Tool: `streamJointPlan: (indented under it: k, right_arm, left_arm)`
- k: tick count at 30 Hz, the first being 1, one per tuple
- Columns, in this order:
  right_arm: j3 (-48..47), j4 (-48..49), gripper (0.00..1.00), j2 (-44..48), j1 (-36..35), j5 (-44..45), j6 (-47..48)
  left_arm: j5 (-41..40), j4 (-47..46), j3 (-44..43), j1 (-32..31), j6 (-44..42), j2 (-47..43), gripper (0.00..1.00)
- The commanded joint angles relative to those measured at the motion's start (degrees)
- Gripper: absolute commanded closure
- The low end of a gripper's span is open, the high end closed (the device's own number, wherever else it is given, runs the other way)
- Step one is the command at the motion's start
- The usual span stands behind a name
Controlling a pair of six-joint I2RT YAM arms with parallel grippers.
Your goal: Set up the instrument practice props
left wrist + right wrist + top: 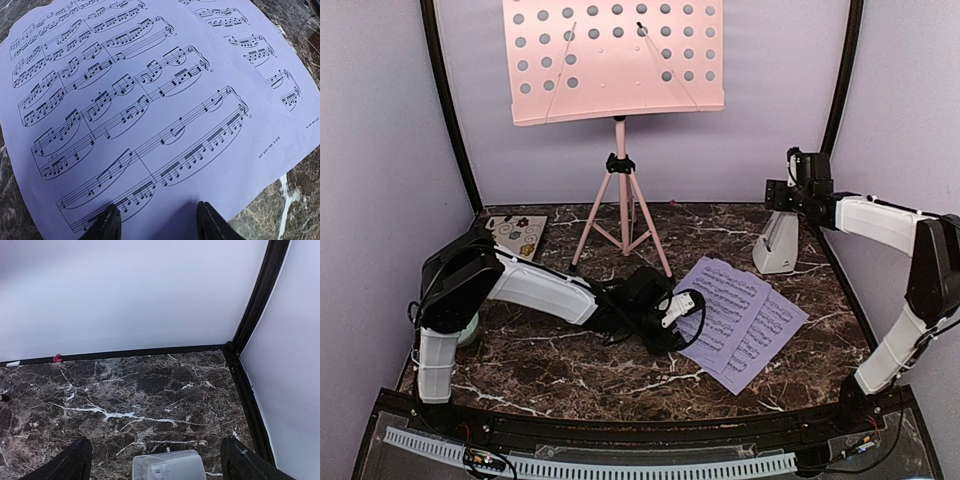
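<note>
1. Pink stand [620, 60] is up on its legs at the back, nothing on it.
2. My left gripper [157, 222], jaws apart, rests at the edge of the two pages [745, 320], which lie flat on the table [570, 350]. I judge they need placing.
3. The metronome [777, 243] stands upright back right, and my right gripper [156, 457] hangs spread above it, empty.
</note>
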State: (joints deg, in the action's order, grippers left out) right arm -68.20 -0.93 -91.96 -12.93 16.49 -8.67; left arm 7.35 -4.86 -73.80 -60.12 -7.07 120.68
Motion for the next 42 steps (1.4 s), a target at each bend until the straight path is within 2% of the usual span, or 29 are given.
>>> streamJointPlan:
  k: [1, 7, 9, 12, 15, 20, 24, 30, 34, 37, 42]
  right_arm:
    - [-2.86, -0.47, 0.10, 5.10, -2.56, -1.03, -0.49]
    - [-0.35, -3.13, 0.13, 9.78, -7.91, -7.51, -2.38]
    - [2.60, -3.69, 0.15, 11.53, -9.55, -10.31, -3.49]
    - [7.49, -4.47, 0.19, 13.97, -11.94, -15.22, -6.00]
    - [12.37, -5.93, 0.23, 16.00, -14.57, -18.92, -9.59]
    - [21.52, -7.21, 0.29, 20.32, -16.87, -21.90, -17.75]
    - [27.38, -7.51, 0.33, 21.52, -17.77, -21.23, -20.42]
    - [33.17, -4.15, 0.43, 18.94, -18.13, -21.41, -22.27]
    - [35.74, -2.20, 0.49, 17.10, -18.36, -21.65, -23.71]
    - [37.74, -1.41, 0.50, 16.71, -18.34, -22.33, -24.76]
    - [41.27, -2.73, 0.47, 18.73, -18.20, -22.05, -27.45]
  left_arm:
    - [0.24, 7.15, 2.72, -2.26, 4.63, -2.66, 0.48]
    - [4.09, 6.96, 8.06, -5.78, 17.72, -8.72, 0.47]
    - [6.16, 6.18, 9.54, -6.22, 22.97, -10.95, 0.42]
    - [2.90, 2.46, 14.26, -5.97, 29.73, -17.05, 0.35]
    - [1.39, -3.82, 19.43, -4.04, 35.90, -23.05, 0.28]
    - [2.22, -11.69, 26.55, 2.54, 42.80, -27.67, 0.26]
    - [4.95, -13.34, 26.00, 6.80, 42.68, -25.27, 0.26]
    - [10.59, -12.92, 21.54, 9.23, 42.37, -18.60, 0.26]
    - [13.60, -16.14, 21.15, 9.32, 45.10, -15.70, 0.30]
    - [17.70, -19.61, 20.75, 9.23, 48.29, -12.02, 0.32]
    - [18.49, -23.17, 20.47, 8.85, 52.56, -8.23, 0.36]
